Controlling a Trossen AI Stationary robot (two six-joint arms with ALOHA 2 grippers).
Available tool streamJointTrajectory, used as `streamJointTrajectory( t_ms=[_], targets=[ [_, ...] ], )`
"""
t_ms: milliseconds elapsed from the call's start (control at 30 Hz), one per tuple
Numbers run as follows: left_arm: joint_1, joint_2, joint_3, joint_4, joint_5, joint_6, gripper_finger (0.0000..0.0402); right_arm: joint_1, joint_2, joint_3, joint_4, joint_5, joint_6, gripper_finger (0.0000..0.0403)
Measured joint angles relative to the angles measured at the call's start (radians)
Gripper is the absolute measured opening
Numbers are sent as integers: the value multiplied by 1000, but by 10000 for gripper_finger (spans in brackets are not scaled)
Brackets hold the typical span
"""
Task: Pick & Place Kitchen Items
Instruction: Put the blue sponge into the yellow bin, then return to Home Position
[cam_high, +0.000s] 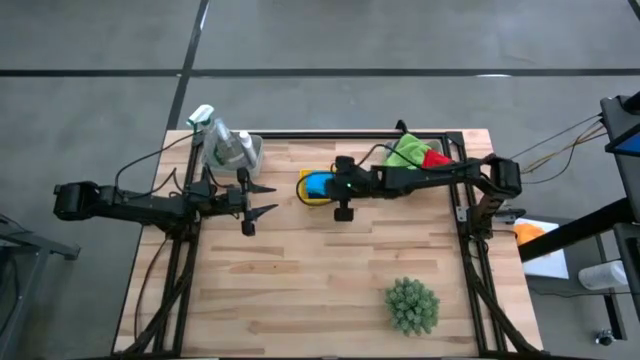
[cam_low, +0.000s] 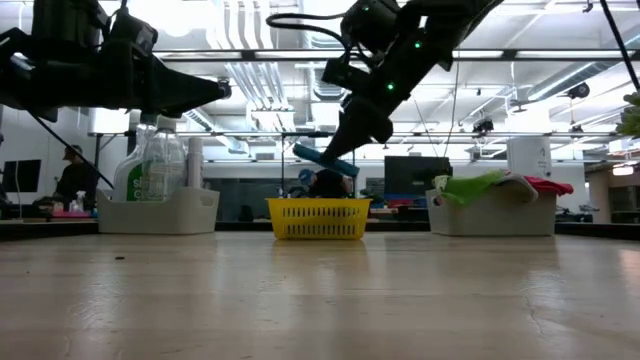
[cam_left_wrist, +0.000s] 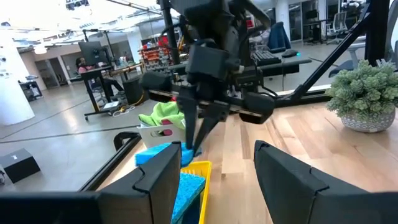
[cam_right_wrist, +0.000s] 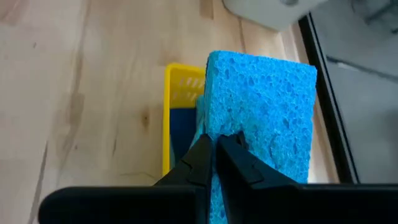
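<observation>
Reaching from the bench's right edge, the right gripper (cam_high: 322, 186) is pinched tight on a blue sponge (cam_right_wrist: 261, 112), held just above the yellow tray (cam_low: 317, 217) near the far edge, probably to drop it in. The left gripper (cam_high: 262, 198) waits half open, empty, near the bottle bin (cam_low: 158, 211).
</observation>
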Motion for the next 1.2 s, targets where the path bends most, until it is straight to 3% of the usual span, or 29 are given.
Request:
streamJointTrajectory(
  t_ms=[100, 200, 467, 600, 767, 867, 1033, 1100, 1200],
  targets=[
    [0, 0, 0, 0, 0, 2, 201, -13, 18, 25, -3, -24, -48, 22],
    [0, 0, 0, -2, 0, 2, 201, -22, 47, 68, -38, -27, -43, 52],
    [0, 0, 0, -3, 0, 2, 201, -26, 131, 196, -168, -4, -62, 233],
    [0, 0, 0, -3, 0, 2, 201, -25, 145, 242, -204, 21, -63, 300],
    [0, 0, 0, -8, 0, 8, 201, -24, 132, 267, -246, 130, -63, 328],
    [0, 0, 0, -11, 0, 10, 201, -22, 104, 269, -226, 27, -34, 329],
    [0, -4, 0, 13, 43, 4, 201, -8, 88, 157, 126, -380, 89, 330],
    [-1, -13, 0, 18, 99, -8, 201, 10, 88, 86, 348, -430, 123, 329],
    [-1, -47, 0, -7, 133, -24, 201, 38, 84, -8, 638, -391, 128, 330]
  ],
)
